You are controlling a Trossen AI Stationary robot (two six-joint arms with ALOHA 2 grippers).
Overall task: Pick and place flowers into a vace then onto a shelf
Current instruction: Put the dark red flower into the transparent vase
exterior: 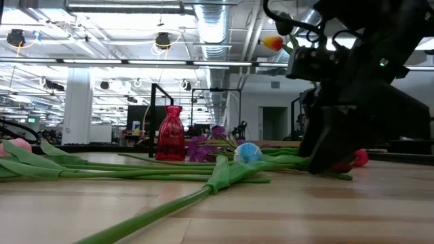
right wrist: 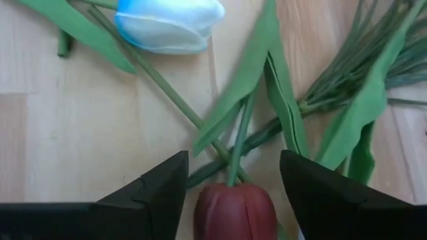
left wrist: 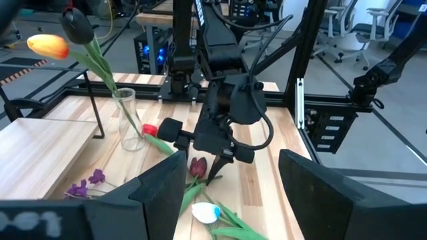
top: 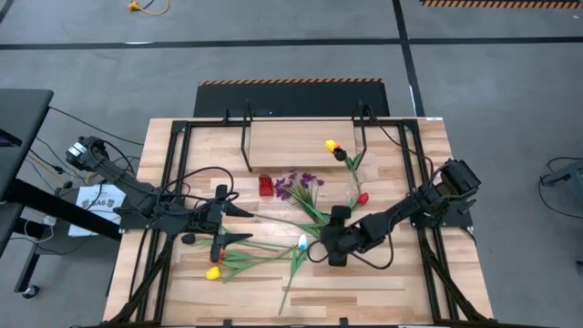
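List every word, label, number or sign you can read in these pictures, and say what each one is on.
None can be read.
The sheet of paper on the floor beside the table, near the left arm, carries dark print: too small to read.
The striped strip on the floor beyond the table is a pattern only, with no words.
The vases, the flowers and both arms show no legible label.

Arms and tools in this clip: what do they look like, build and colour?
Both arms are black and jointed, with loose black cables looping alongside. The right arm carries a boxy black block near its base. The right tool and the left tool each end in two broad, matte black fingers with angular inner edges. No markings are legible.
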